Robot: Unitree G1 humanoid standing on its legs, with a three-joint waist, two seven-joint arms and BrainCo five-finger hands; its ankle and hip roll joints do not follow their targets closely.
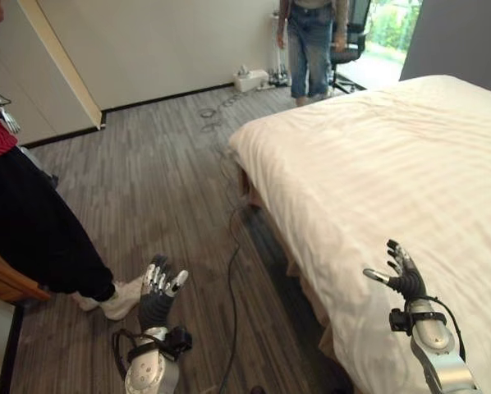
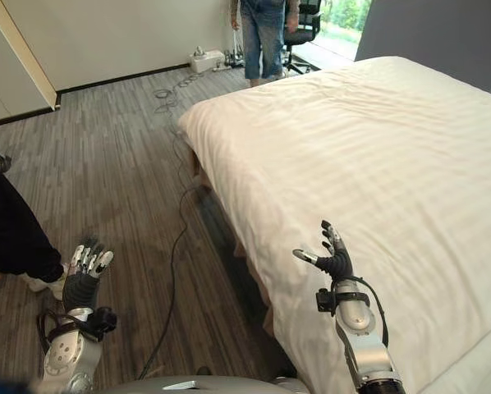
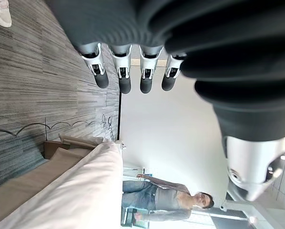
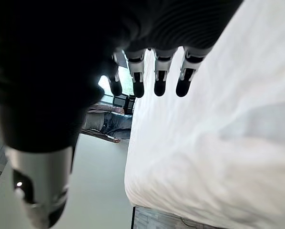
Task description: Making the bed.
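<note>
the bed (image 1: pixel 410 189) fills the right side of the head views, covered edge to edge by a white duvet (image 2: pixel 377 156) that lies mostly smooth, with faint stripes and shallow wrinkles, and hangs over the near side and the far left corner. grey wood-pattern floor (image 1: pixel 147 180) runs along the bed's left side up to a pale wall (image 1: pixel 163 41).

a person in jeans (image 1: pixel 309 45) stands past the far corner of the bed, beside a dark office chair (image 1: pixel 350 37). another person in dark trousers (image 1: pixel 32 222) stands at the left edge of the scene, one white shoe (image 1: pixel 118 300) close to the robot's left hand.

the right hand (image 2: pixel 332 254) is raised over the near edge of the duvet, forearm upright, palm turned toward the left, fingers straight and pointing up, thumb stuck out sideways. it is spread wide and holds nothing; it sits above the cloth, not touching it. its wrist view shows the fingertips (image 4: pixel 157 86) in a straight row over the white cover.

the left hand (image 1: pixel 159 283) is lifted over the floor, well apart from the bed, fingers extended upward and relaxed, empty.
</note>
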